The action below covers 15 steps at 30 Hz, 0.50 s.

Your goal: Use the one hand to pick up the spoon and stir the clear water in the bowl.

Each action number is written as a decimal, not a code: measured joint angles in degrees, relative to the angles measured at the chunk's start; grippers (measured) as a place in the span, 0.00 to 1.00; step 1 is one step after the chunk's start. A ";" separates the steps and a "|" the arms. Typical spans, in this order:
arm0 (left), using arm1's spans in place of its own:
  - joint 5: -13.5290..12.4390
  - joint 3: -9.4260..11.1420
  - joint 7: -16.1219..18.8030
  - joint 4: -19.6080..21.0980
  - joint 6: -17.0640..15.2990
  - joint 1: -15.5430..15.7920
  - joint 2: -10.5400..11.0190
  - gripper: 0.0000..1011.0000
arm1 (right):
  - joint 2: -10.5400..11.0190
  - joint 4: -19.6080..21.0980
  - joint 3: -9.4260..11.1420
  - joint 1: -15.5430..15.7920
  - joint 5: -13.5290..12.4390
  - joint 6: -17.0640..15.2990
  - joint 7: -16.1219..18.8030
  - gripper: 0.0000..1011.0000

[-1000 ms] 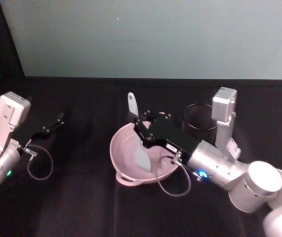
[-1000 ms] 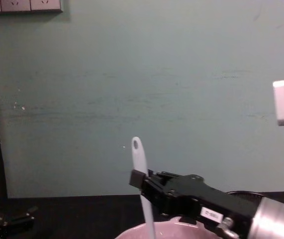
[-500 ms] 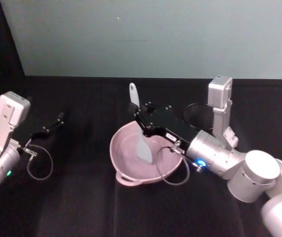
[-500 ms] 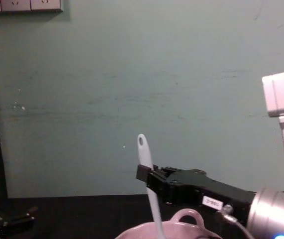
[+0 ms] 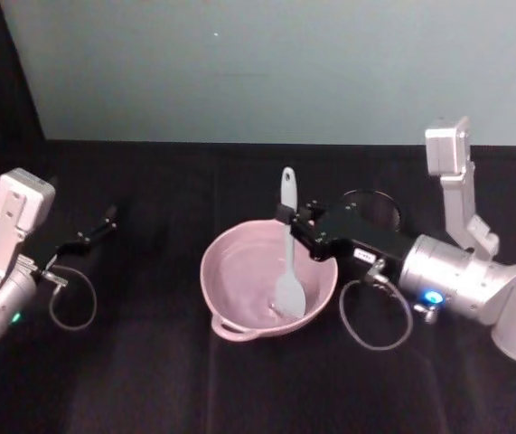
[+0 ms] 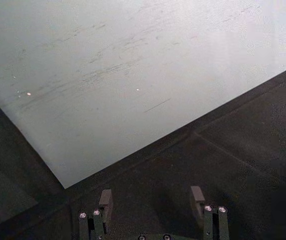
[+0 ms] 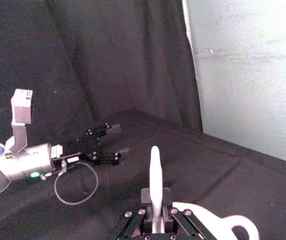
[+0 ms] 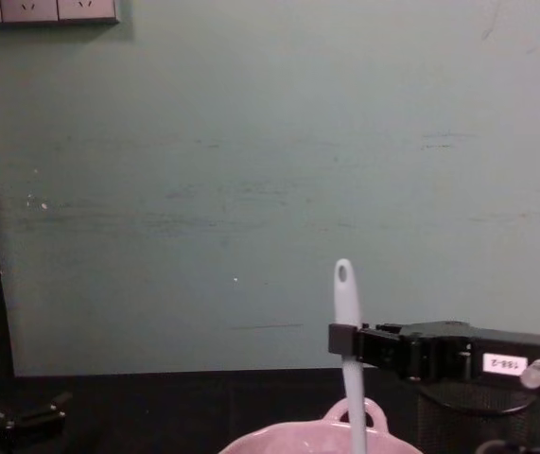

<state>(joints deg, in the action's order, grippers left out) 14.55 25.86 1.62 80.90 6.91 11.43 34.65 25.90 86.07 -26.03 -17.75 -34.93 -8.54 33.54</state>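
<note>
– Spoon point(image 5: 289, 271): how does it look?
– White smooth plastic, with a slim handle, an oval hole at the tip and a wide flat head. It stands almost upright, its head low inside the bowl point(image 5: 224, 271), toward the right side.
– And the bowl?
– Pale pink, glossy and round, with a small loop on the rim. It sits on black cloth point(image 5: 149, 380), near a black mesh cup point(image 5: 379, 210).
– The grippers?
– The right gripper point(image 5: 285, 215), black and boxy, is clamped on the handle above the rim. The left gripper point(image 5: 93, 231) is well apart at the left, its fingers spread, holding nothing.
</note>
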 joint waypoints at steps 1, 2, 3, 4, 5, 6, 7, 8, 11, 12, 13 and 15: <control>0.00 0.00 0.00 0.00 0.00 0.00 0.00 1.00 | 0.30 0.29 0.03 0.00 -0.20 -0.51 -0.13 0.12; 0.00 0.00 0.00 0.00 0.00 0.00 0.00 1.00 | 1.08 0.99 0.07 -0.02 -0.61 -1.76 -0.42 0.12; 0.00 0.00 0.00 0.00 0.00 0.00 0.00 1.00 | 1.08 0.99 0.07 -0.02 -0.61 -1.76 -0.42 0.12; 0.00 0.00 0.00 0.00 0.00 0.00 0.00 1.00 | 1.80 1.69 0.07 -0.13 -0.89 -2.85 -0.71 0.12; 0.00 0.00 0.00 0.00 0.00 0.00 0.00 1.00 | 2.17 2.05 0.05 -0.20 -0.99 -3.35 -0.86 0.12; 0.00 0.00 0.00 0.00 0.00 0.00 0.00 1.00 | 2.86 2.73 -0.02 -0.32 -1.14 -4.11 -1.09 0.12; 0.00 0.00 0.00 0.00 0.00 0.00 0.00 1.00 | 3.18 3.04 -0.03 -0.35 -1.24 -4.32 -1.14 0.12; 0.00 0.00 0.00 0.00 0.00 0.00 0.00 1.00 | 3.64 3.50 -0.01 -0.32 -1.56 -4.41 -1.30 0.12; 0.00 0.00 0.00 0.00 0.00 0.00 0.00 1.00 | 3.85 3.78 0.00 -0.10 -1.80 -3.33 -1.39 0.12; 0.00 0.00 0.00 0.00 0.00 0.00 0.00 1.00 | 3.71 3.67 -0.12 0.01 -1.82 -2.07 -1.40 0.12; 0.00 0.00 0.00 0.00 0.00 0.00 0.00 1.00 | 3.50 3.46 -0.17 0.08 -1.84 -1.18 -1.42 0.12; 0.00 0.00 0.00 0.00 0.00 0.00 0.00 1.00 | 2.32 2.25 -0.21 0.25 -2.15 1.84 -1.50 0.12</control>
<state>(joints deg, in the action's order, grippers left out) 14.55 25.86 1.62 80.90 6.91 11.43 34.65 28.22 88.32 -26.24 -17.50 -37.07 -6.70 32.04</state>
